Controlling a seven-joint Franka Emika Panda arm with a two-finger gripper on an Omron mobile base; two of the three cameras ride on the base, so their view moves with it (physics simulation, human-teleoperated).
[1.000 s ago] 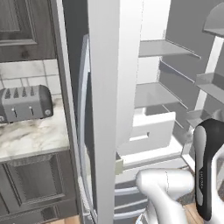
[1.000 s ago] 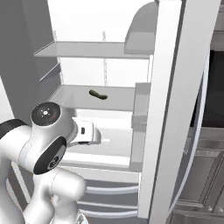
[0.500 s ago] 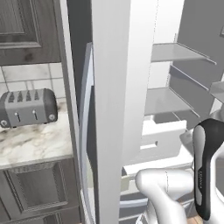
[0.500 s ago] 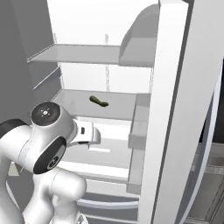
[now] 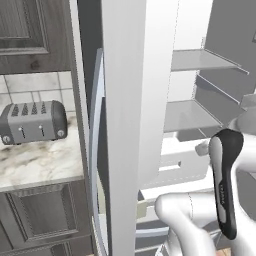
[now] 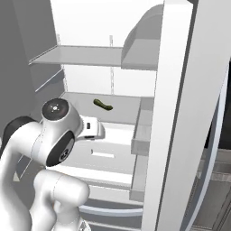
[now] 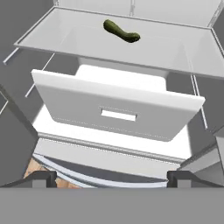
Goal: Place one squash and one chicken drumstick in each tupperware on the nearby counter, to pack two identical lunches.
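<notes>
A: Reaching into the open fridge, the tool (image 7: pixel 112 178) is seen spread fully wide, and nothing is held between its tips

B: Where is the squash (image 7: pixel 121 31) placed?

A: One slim dark green squash is seen lying alone on the fridge shelf (image 7: pixel 183 57), toward the back, above the white drawer (image 7: pixel 116 111). It is well apart from the tool, which is held lower, level with the drawer front. In the right base view the same squash (image 6: pixel 103 105) is seen resting on the shelf beyond the arm. The other squash, the drumsticks and the tupperware cannot be placed from these views

B: What could be spoiled from here?

A: The drawer is pulled out beneath the shelf, so its front edge could be struck if the tool is driven straight forward rather than raised first. The squash is thin and rounded, so it is judged likely to be rolled or pushed toward the back wall if only one finger is landed on it. The open fridge door (image 5: pixel 125 125) is stood between the arm and the desk (image 5: pixel 40 162) beside the toaster (image 5: pixel 32 122), so the door could be clipped when the squash is carried out
</notes>
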